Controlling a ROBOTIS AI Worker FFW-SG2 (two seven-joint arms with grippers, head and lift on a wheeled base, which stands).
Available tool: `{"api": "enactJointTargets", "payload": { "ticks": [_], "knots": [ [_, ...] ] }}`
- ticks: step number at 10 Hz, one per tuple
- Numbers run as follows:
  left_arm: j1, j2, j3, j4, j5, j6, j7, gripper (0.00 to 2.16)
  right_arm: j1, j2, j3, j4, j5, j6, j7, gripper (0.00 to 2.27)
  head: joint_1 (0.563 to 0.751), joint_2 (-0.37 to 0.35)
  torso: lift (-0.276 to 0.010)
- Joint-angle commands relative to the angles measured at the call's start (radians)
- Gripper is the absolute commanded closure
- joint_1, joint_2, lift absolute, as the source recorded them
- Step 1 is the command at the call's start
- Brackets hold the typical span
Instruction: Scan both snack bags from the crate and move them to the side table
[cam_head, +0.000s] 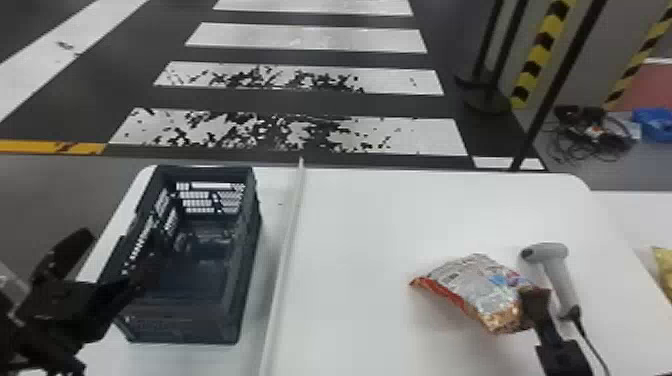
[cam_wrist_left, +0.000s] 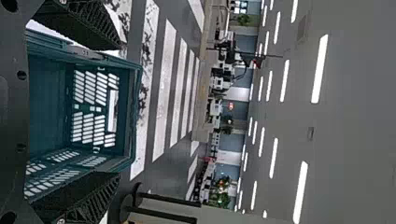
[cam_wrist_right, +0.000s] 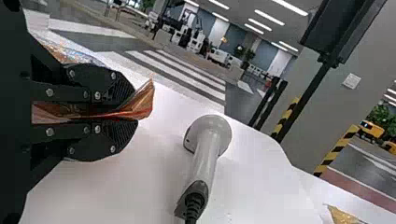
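Note:
My right gripper (cam_head: 535, 300) is over the right part of the white table, clamped on the right end of a silver-and-red snack bag (cam_head: 475, 290). In the right wrist view the gripper (cam_wrist_right: 128, 114) pinches the bag's edge (cam_wrist_right: 142, 102) between its fingers. A grey scanner (cam_head: 557, 275) stands just right of the bag, also seen as the scanner (cam_wrist_right: 205, 149). My left gripper (cam_head: 115, 285) is at the near left side of the dark crate (cam_head: 240, 280); in the left wrist view the gripper (cam_wrist_left: 112, 112) is open, with the crate (cam_wrist_left: 133, 116) beyond. A yellow bag (cam_head: 665, 267) lies at the far right.
A white rail (cam_head: 285, 255) divides the table between crate and bag. The side table (cam_head: 625, 205) adjoins on the right. The scanner's cable (cam_head: 590, 340) runs toward the near edge. Dark posts (cam_head: 540, 120) and striped barriers stand behind the table on the right.

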Motion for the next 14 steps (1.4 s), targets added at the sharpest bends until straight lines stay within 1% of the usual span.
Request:
{"api": "enactJointTargets", "payload": {
  "ticks": [1, 2, 3, 5, 6, 7, 8, 9, 10, 11, 12, 13, 14],
  "knots": [
    [0.000, -0.002, -0.006, -0.003, 0.000, -0.002, 0.001, 0.03, 0.059, -0.001, 0.054, -0.126, 0.185, -0.010, -0.080, 0.00, 0.695, -0.006, -0.095],
    [0.000, -0.002, -0.016, -0.003, 0.000, -0.005, -0.001, 0.03, 0.097, -0.004, 0.091, -0.195, 0.289, -0.034, -0.147, 0.00, 0.695, 0.003, -0.095],
    [-0.005, -0.002, -0.026, -0.003, 0.000, -0.005, 0.001, 0.03, 0.117, -0.011, 0.130, -0.249, 0.423, -0.040, -0.215, 0.00, 0.695, 0.014, -0.095],
    [-0.006, -0.002, -0.035, -0.004, -0.001, -0.005, -0.001, 0.03, 0.120, -0.034, 0.200, -0.307, 0.734, -0.016, -0.336, 0.00, 0.695, 0.020, -0.095],
    [-0.006, -0.001, -0.035, -0.004, -0.001, -0.005, -0.002, 0.03, 0.122, -0.053, 0.243, -0.324, 0.857, 0.015, -0.385, 0.00, 0.695, 0.024, -0.095],
    [-0.006, -0.002, -0.035, -0.003, -0.001, -0.005, -0.002, 0.03, 0.131, -0.071, 0.272, -0.332, 0.946, 0.015, -0.408, 0.00, 0.695, 0.034, -0.095],
    [-0.006, -0.002, -0.037, 0.000, -0.001, -0.005, -0.002, 0.03, 0.137, -0.093, 0.278, -0.339, 0.977, 0.015, -0.407, 0.00, 0.695, 0.052, -0.095],
    [-0.005, -0.002, -0.042, 0.003, -0.001, -0.005, -0.002, 0.03, 0.131, -0.112, 0.278, -0.338, 1.007, 0.027, -0.370, 0.12, 0.695, 0.059, -0.095],
    [-0.005, -0.002, -0.049, 0.000, -0.011, -0.005, -0.002, 0.03, 0.108, -0.126, 0.274, -0.326, 1.023, 0.079, -0.298, 0.26, 0.695, 0.070, -0.095],
    [-0.001, -0.002, -0.054, 0.000, -0.015, -0.005, -0.002, 0.03, 0.082, -0.140, 0.266, -0.306, 1.021, 0.131, -0.223, 0.82, 0.695, 0.081, -0.095],
    [0.002, -0.002, -0.057, -0.001, -0.023, -0.005, -0.001, 0.03, 0.065, -0.148, 0.260, -0.299, 1.016, 0.184, -0.167, 1.84, 0.695, 0.094, -0.095],
    [0.006, -0.002, -0.057, -0.003, -0.026, -0.005, -0.001, 0.03, 0.047, -0.148, 0.246, -0.287, 1.013, 0.220, -0.123, 2.24, 0.695, 0.098, -0.095],
    [0.009, -0.002, -0.055, -0.004, -0.031, -0.005, 0.001, 0.03, 0.034, -0.152, 0.243, -0.260, 1.018, 0.202, -0.109, 2.24, 0.695, 0.104, -0.095]
  ]
}}
